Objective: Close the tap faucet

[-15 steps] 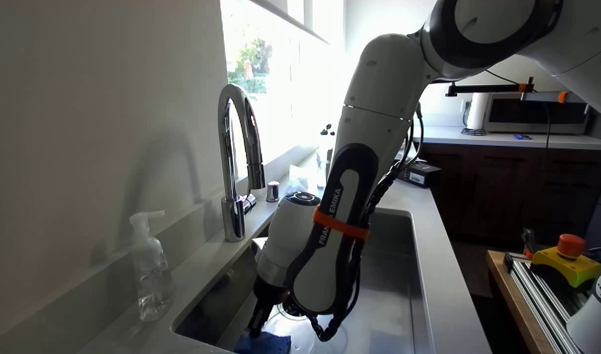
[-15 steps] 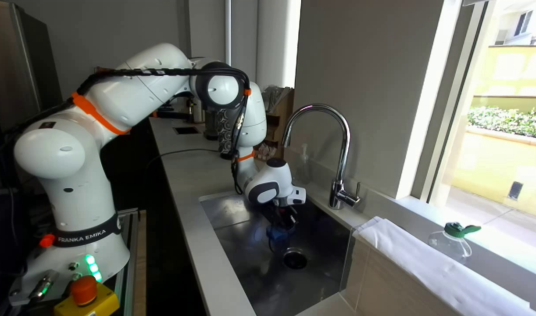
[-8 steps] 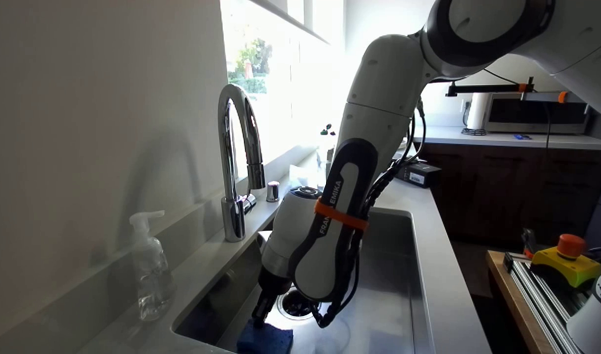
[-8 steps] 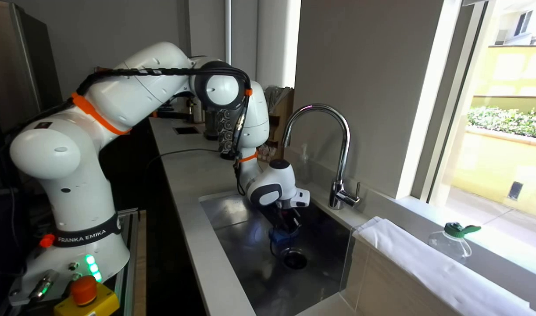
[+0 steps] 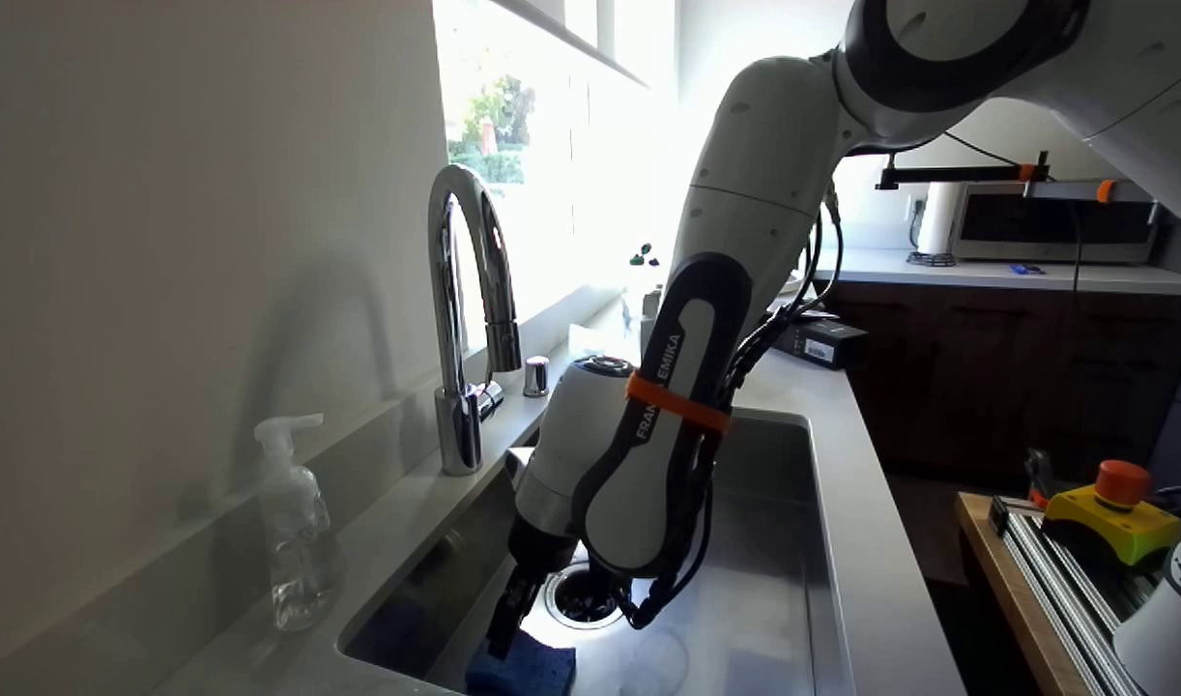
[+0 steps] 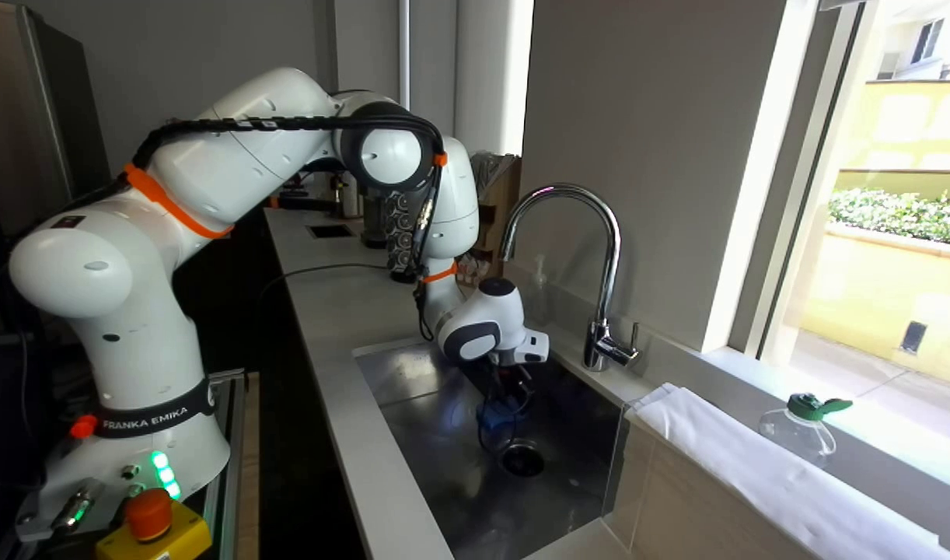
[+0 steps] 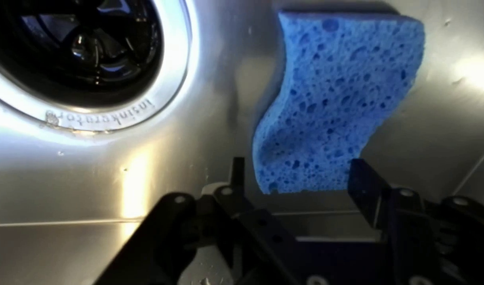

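The tap faucet (image 5: 458,430), a chrome gooseneck with a thick base, stands on the counter behind the sink in both exterior views. Its small side lever (image 6: 634,337) points upward, and no water stream is visible below the spout. Low in the sink, well below the spout, is my gripper (image 7: 298,174); its fingers are apart with no grip on anything. A blue sponge (image 7: 333,103) lies on the sink floor just beyond and below the fingertips, its near end between them in the picture. The faucet is out of the wrist view.
The steel sink (image 6: 483,498) surrounds the gripper, with a round drain (image 5: 583,597) near it. A clear soap dispenser (image 5: 301,551) stands on the counter by the wall. A white cloth (image 6: 770,474) and a green-capped bottle (image 6: 801,428) are beyond the sink's end.
The gripper's fingers have spread apart over the sponge, and the arm has risen slightly. The sponge shifted a little at first, then stayed put. The faucet has not moved.
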Available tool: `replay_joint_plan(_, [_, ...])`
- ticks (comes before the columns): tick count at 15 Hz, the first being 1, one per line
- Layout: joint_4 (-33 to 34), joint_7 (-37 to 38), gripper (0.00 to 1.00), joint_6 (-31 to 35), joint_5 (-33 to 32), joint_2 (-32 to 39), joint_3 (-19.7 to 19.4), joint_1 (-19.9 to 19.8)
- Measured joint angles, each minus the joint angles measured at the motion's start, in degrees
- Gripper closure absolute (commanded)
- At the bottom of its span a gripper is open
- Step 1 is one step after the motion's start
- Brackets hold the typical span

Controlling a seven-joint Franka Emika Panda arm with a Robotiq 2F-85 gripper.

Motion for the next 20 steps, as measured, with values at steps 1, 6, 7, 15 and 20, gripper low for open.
replay_joint_plan(1, [0.0,0.0,0.00,-0.7,-0.2,0.0,0.4,-0.1])
replay_joint_plan(6, [0.1,-0.3,0.00,-4.4,-0.3,0.3,1.7,-0.3])
replay_joint_plan(7, [0.2,-0.4,0.00,-4.9,-0.3,0.4,1.8,-0.3])
replay_joint_plan(15, [1.9,-0.3,0.00,-5.0,-0.3,1.3,-1.3,2.2])
replay_joint_plan(20, [2.6,-0.3,0.00,-5.0,-0.3,1.6,-3.0,3.9])
